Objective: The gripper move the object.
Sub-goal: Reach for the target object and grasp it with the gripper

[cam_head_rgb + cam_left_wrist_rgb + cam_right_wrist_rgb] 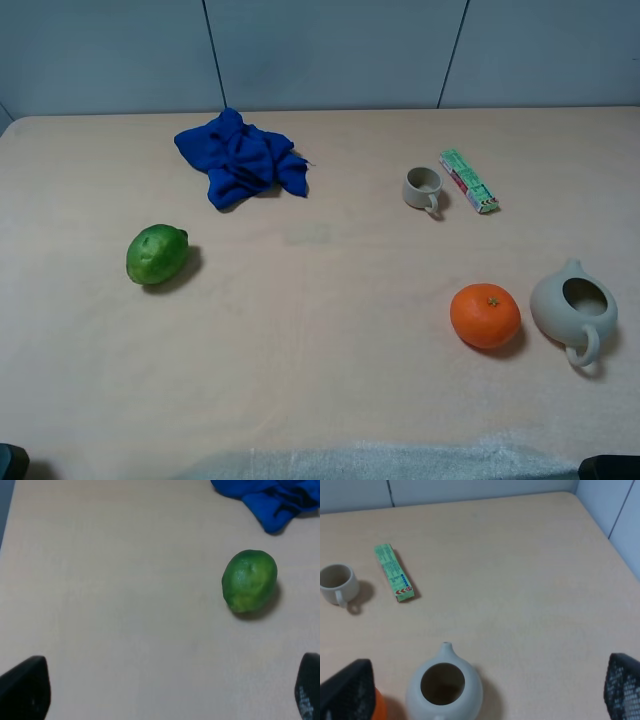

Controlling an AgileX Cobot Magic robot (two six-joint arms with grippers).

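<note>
Two black grippers hover over a pale table [320, 330], each with its jaws spread wide and nothing held between them. The right gripper [486, 689] looks down on the off-white pot [470, 695], which sits upright on the tabletop just ahead of its fingertips, untouched, its small spout pointing away from the gripper. The pot stands near the table's right edge, loop handle toward the front. An orange [485, 315] rests just beside it, on its left and not touching. Farther back, a small beige mug [422, 187] and a green packet [468, 180] lie close together. The left gripper [167, 690] hangs over bare table, a green lime [249, 580] ahead of it and well apart. A crumpled blue cloth [243, 160] lies beyond the lime, toward the rear.
</note>
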